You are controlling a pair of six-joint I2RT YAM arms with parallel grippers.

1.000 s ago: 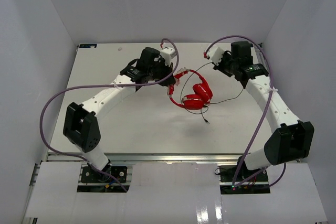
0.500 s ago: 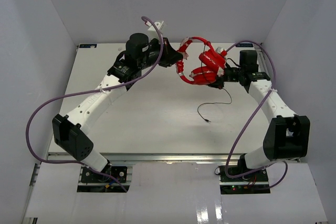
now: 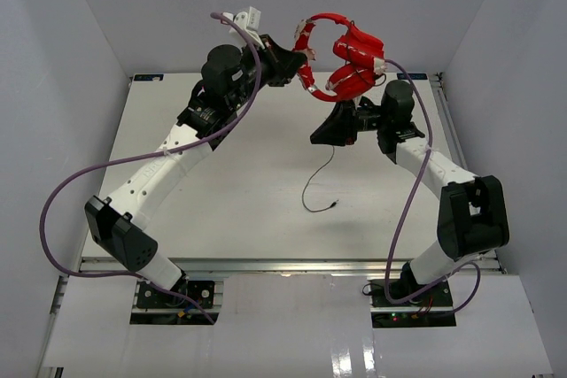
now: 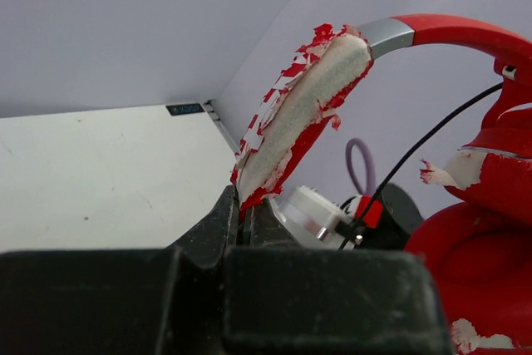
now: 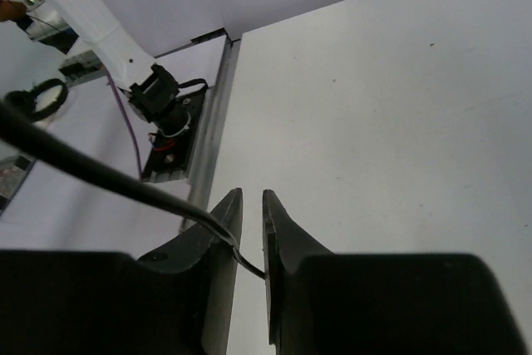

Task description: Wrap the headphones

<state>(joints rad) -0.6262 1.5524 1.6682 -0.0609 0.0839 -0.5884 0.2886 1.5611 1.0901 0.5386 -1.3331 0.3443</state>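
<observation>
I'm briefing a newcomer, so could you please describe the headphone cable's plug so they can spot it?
Look at the white table between the two arms. From the right tool, a thin black cable drops and curls; the plug is its free tip, unlike the thick purple cables along the arms.

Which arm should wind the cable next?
Right. The right gripper has the cable loosely between its fingers, with slack hanging below. The left gripper is clamped on the headband, holding the headphones aloft, so it probably should just hold.

Red headphones (image 3: 354, 55) with a black cable (image 3: 304, 192), white table (image 3: 266, 183).
</observation>
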